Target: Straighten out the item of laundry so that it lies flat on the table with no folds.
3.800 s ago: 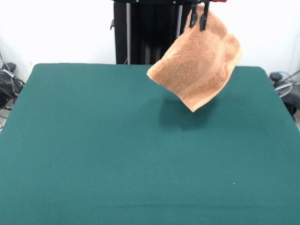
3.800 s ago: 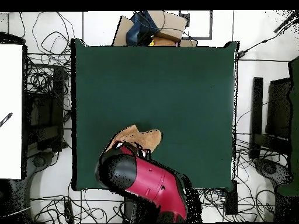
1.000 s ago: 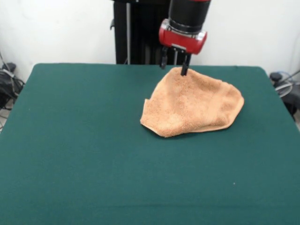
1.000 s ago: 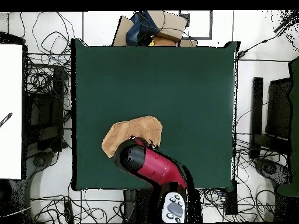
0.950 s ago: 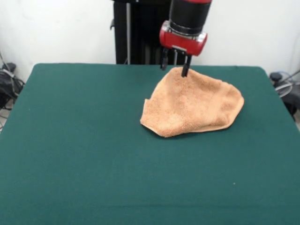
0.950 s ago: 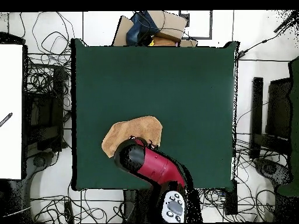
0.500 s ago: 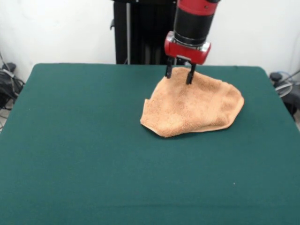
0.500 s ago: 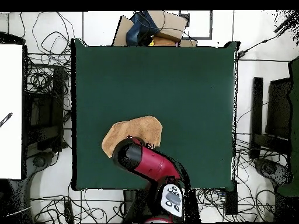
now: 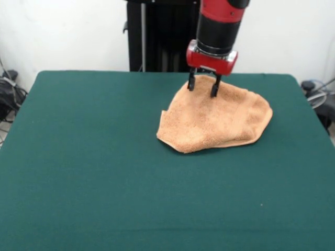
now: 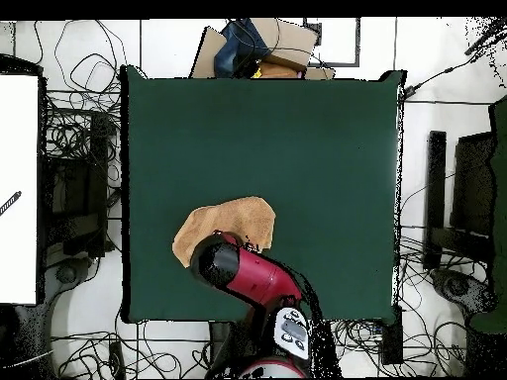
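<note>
Orange-tan towel point(image 9: 214, 117) lies rumpled, long axis crosswise on table point(image 9: 104, 183); fingers point(image 9: 214, 90) spread apart, empty.

We see the tool point(image 9: 202, 87) from across the counter point(image 9: 104, 183), facing it, and from straight overhead; both views share the counter.

Light falls bright and even from above on my table point(image 9: 94, 183); the wall behind it is nearly blown white; the towel point(image 9: 214, 123) casts only a thin soft shadow along its near edge; no glare shows; detail is slightly soft.
</note>
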Action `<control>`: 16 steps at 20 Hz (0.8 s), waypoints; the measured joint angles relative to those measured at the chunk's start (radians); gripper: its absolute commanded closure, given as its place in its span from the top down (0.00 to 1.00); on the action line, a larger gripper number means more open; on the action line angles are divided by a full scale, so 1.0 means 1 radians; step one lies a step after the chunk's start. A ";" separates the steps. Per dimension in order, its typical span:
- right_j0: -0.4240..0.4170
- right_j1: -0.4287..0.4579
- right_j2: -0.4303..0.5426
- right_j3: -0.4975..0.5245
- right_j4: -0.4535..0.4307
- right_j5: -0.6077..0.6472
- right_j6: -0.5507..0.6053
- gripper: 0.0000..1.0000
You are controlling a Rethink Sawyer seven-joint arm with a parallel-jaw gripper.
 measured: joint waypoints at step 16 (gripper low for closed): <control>-0.038 0.023 0.023 -0.006 0.000 -0.038 0.000 1.00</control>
